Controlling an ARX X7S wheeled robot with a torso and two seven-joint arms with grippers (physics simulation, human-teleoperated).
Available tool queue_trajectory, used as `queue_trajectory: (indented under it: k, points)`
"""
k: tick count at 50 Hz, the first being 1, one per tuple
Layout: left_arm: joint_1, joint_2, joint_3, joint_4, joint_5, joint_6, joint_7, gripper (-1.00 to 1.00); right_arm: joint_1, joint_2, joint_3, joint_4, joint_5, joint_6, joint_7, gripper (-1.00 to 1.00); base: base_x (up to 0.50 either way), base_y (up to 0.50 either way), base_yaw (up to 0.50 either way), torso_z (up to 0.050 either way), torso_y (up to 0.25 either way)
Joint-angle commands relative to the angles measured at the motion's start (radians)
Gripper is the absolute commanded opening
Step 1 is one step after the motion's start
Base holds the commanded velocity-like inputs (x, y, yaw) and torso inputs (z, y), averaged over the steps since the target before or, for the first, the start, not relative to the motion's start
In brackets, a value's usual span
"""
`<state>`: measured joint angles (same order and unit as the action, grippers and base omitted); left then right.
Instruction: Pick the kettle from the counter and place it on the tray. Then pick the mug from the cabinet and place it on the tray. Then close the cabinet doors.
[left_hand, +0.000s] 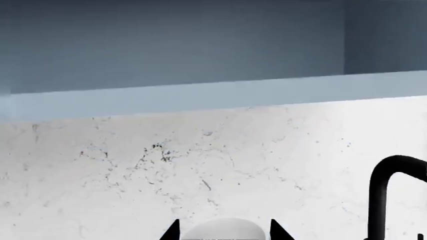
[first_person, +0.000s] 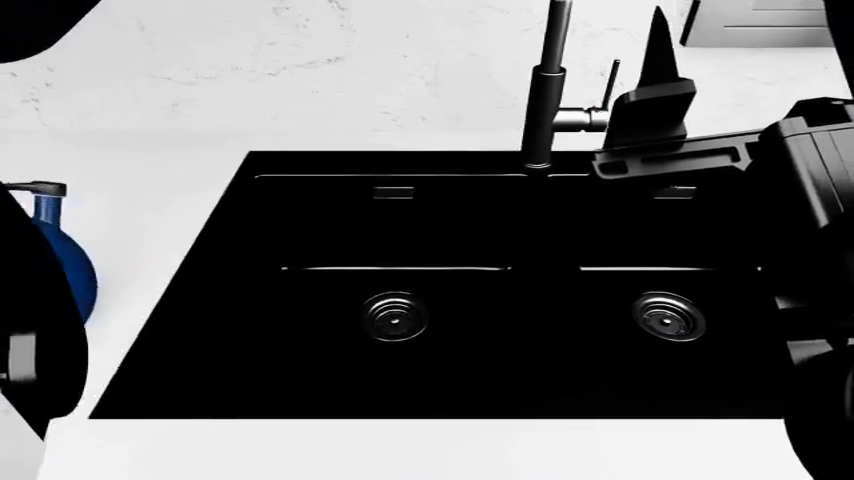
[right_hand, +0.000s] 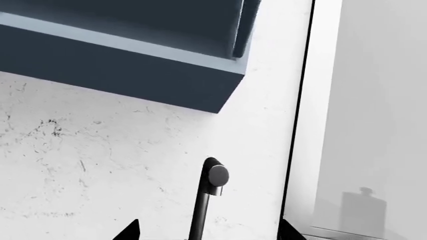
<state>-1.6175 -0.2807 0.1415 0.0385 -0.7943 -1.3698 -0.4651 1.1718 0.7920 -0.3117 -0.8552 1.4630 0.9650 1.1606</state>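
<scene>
The kettle (first_person: 60, 265) sits on the table (first_person: 160, 160) at the sink's (first_person: 441, 290) far left, half hidden by the left arm. It looks heavy, rigid and slick, so its arched handle seems the best hold. Both grippers face the wall, well apart from it; the right gripper's (right_hand: 208, 231) jaws are spread empty, and the left gripper's (left_hand: 223, 231) tips stand apart around something pale I cannot identify.

white marbled wall (left_hand: 220, 165) fills the back, flecked with dark veins. above it hangs a blue-grey cabinet (left_hand: 200, 45), its paler underside catching the light. from the right wrist view the cabinet's corner (right_hand: 220, 95) juts out dark over the wall, and a pale grey panel (right_hand: 373, 125) stands beside it behind a thin black edge. down below, a black double sink (first_person: 441, 300) with two round drains, and a dark faucet (first_person: 545, 90) rising at its back rim. light is even and flat.
</scene>
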Motion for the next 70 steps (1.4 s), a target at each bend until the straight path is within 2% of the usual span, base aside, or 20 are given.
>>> queue_trajectory:
  k: [1,33,70]
  points:
    - [0.024,-0.068,0.068,-0.059,0.033,0.045,0.001,-1.00,-0.001,0.000,-0.012,-0.001,-0.025,0.008,0.009,1.00,0.00,0.50,0.00,0.000,0.000]
    - [0.014,-0.105,0.093,-0.091,0.039,0.056,0.010,-1.00,-0.004,0.005,-0.022,-0.003,-0.035,0.002,0.005,1.00,0.00,0.50,0.00,0.000,0.000]
    - [0.083,-0.124,0.100,-0.090,0.031,0.090,0.006,-1.00,-0.025,0.004,-0.036,0.001,-0.073,-0.014,-0.011,1.00,0.00,0.50,0.00,0.000,0.000]
